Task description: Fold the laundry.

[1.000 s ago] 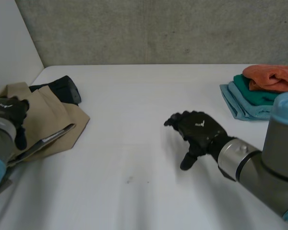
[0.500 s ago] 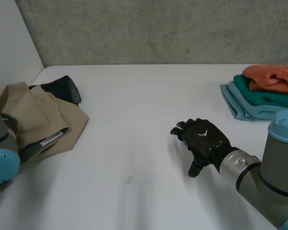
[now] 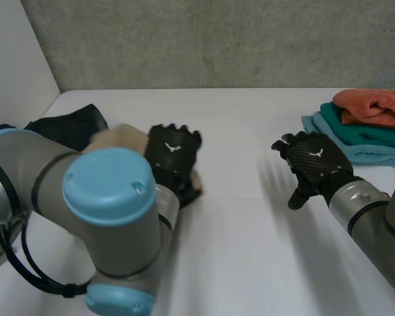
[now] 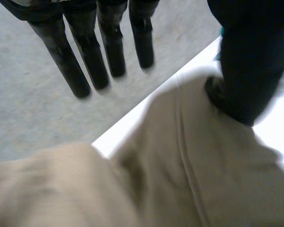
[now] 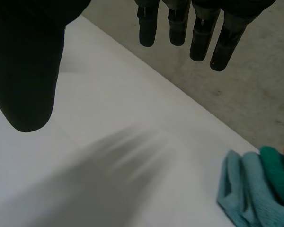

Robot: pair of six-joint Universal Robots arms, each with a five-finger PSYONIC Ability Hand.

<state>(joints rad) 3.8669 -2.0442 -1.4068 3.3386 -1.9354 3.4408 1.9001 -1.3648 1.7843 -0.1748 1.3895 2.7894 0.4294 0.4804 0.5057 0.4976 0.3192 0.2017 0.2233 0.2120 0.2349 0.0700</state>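
Hauls tan cloth [image 4: 180, 179] off the left edge, where it lay a second ago, toward mid-worktop [image 3: 237, 250] with left hand [image 3: 174, 153], thumb pinning it, fingers straight. Clears the middle with right hand [image 3: 314, 161], fingers spread and empty, drawn back toward the stack [image 3: 362, 128]. Likely makes room to spread and fold.

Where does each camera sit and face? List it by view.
Head: behind, between the arms, looking down at the table; both arms, left hand, right hand.
Left wrist: on that wrist, looking along its hand onto the tan cloth.
Right wrist: on that wrist, past its open hand toward the towels.
Shared: head and right wrist both show the towels.
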